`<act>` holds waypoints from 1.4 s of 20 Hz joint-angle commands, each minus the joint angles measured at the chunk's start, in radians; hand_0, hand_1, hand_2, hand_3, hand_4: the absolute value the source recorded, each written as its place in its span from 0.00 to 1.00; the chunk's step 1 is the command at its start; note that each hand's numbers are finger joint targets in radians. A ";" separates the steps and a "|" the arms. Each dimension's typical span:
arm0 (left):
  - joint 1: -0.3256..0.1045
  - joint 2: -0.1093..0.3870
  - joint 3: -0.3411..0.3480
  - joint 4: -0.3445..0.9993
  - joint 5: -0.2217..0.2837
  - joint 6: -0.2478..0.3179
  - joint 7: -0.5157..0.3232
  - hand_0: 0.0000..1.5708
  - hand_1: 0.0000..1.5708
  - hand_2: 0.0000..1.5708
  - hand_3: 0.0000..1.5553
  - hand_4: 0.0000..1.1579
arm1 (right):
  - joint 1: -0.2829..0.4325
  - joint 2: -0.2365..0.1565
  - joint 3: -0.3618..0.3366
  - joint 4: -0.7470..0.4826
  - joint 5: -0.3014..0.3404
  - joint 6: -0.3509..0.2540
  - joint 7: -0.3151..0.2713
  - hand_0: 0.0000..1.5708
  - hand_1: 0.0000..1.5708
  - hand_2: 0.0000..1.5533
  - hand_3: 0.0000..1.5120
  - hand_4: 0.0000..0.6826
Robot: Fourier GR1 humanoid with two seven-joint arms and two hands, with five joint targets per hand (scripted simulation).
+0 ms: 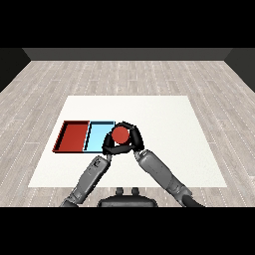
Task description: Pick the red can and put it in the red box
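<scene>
The red can (120, 135) shows its round top just past the right edge of the light blue tray (97, 135). My right hand (134, 137) is curled round the can, fingers over its far side and thumb below it. Whether the can stands on the table or is lifted cannot be told. My left hand (106, 144) is close against the can's left side, over the blue tray's near right corner. The red tray (72, 136) lies left of the blue tray, with nothing in it.
The two trays sit side by side on the left part of the white table (164, 124). Both forearms come in from the lower corners and meet near the can. A wooden floor surrounds the table.
</scene>
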 commanded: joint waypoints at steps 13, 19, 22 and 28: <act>0.050 -0.013 0.053 -0.038 0.027 -0.058 -0.109 1.00 1.00 0.99 0.96 0.89 | 0.021 0.005 -0.023 0.000 0.072 0.025 0.091 0.00 0.00 0.00 0.00 0.00; 0.013 0.028 0.098 -0.068 -0.033 -0.072 -0.060 1.00 1.00 1.00 0.96 0.98 | 0.083 -0.006 -0.103 -0.075 0.076 0.098 0.045 0.00 0.00 0.00 0.00 0.00; 0.004 0.001 0.132 0.018 -0.031 -0.102 -0.126 1.00 1.00 1.00 0.96 0.98 | 0.164 0.005 -0.078 -0.129 0.097 0.078 0.026 0.00 0.00 0.00 0.00 0.00; 0.039 0.012 0.133 -0.039 -0.082 -0.084 -0.066 1.00 1.00 1.00 0.96 0.97 | 0.250 -0.036 -0.183 -0.261 0.019 0.173 0.017 0.00 0.00 0.00 0.00 0.00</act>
